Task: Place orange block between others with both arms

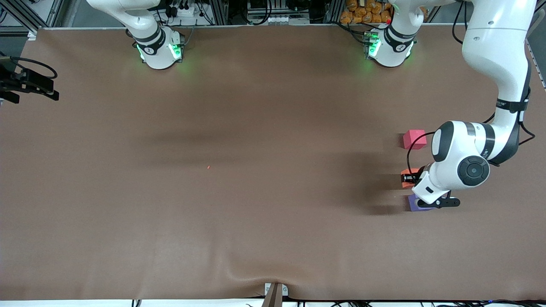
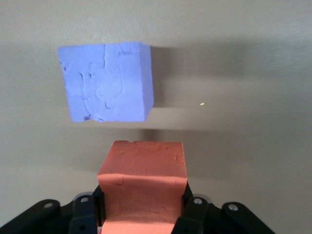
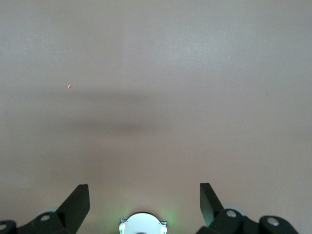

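Note:
My left gripper (image 1: 408,178) is shut on the orange block (image 1: 405,178), low over the table at the left arm's end. In the left wrist view the orange block (image 2: 142,170) fills the space between the black fingers (image 2: 194,210). The purple cube (image 1: 415,204) lies just nearer the front camera, partly under the wrist; in the left wrist view this purple cube (image 2: 106,82) stands a small gap away from the orange one. The red-pink cube (image 1: 414,139) sits farther from the camera. My right gripper (image 3: 145,187) hangs open and empty, high above the table.
A brown mat (image 1: 256,170) covers the table. A tiny red speck (image 1: 208,166) lies near its middle. My black right gripper with a cable (image 1: 27,83) sticks in at the right arm's end. The right arm's green-lit base (image 3: 143,224) shows between the right fingers.

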